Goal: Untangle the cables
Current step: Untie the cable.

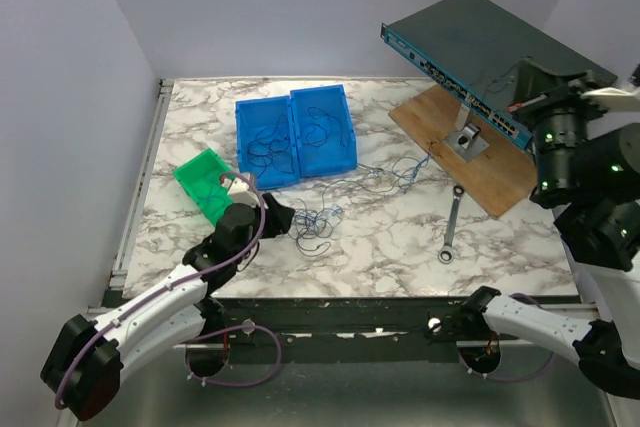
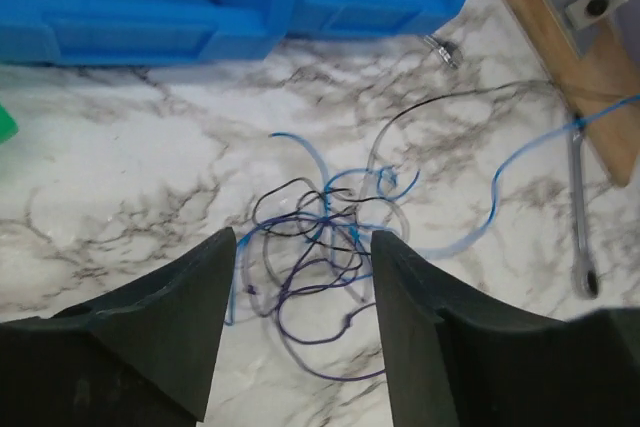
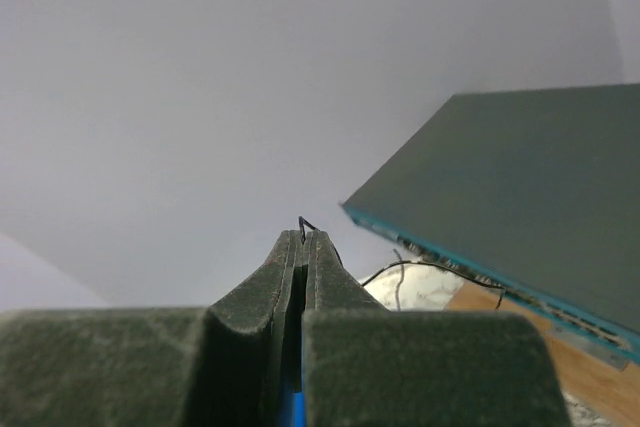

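The cables lie as a loose tangle (image 1: 315, 222) of thin blue, purple and dark wires on the marble table (image 1: 380, 237). My left gripper (image 1: 285, 217) hovers at the tangle's left side. In the left wrist view my left gripper (image 2: 305, 247) stands open, and the tangle (image 2: 320, 217) lies between and just beyond the fingertips, gripped by neither. One blue strand (image 2: 520, 162) runs off to the right. More wires lie in the blue bins (image 1: 300, 132). My right gripper (image 1: 522, 97) is raised beside the network switch. In the right wrist view my right gripper (image 3: 303, 237) is shut on a thin dark cable (image 3: 303, 223) poking from its tips.
A green bin (image 1: 205, 182) sits left of the left gripper. A wooden board (image 1: 480, 162) with a metal bracket (image 1: 467, 139) lies at the right, under the tilted network switch (image 1: 480, 57). A silver wrench (image 1: 452, 227) lies by the board's front corner.
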{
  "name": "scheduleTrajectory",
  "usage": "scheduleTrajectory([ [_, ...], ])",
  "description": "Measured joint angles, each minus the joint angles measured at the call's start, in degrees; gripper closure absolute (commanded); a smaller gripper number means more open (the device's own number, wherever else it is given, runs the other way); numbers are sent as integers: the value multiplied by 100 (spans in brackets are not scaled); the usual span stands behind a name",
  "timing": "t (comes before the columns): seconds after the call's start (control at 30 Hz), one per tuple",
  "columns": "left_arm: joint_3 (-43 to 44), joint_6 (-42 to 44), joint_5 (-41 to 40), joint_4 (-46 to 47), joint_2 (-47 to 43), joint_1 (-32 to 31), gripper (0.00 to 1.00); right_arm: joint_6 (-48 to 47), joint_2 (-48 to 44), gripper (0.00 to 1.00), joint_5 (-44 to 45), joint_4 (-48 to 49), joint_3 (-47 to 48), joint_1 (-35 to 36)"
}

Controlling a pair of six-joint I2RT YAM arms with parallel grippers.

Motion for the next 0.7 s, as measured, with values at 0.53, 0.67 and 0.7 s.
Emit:
scheduleTrajectory([
  [0.53, 1182, 1781, 1665, 850, 1016, -111, 27, 693, 713, 99, -1773, -448, -258, 0],
  [0.67, 1547, 2135, 1956, 1515, 1838, -111, 29, 774, 730, 99, -1989, -446, -216, 0],
  [0.7, 1641, 2218, 2041, 1692, 2044, -111, 30, 787, 741, 99, -2037, -448, -195, 2],
])
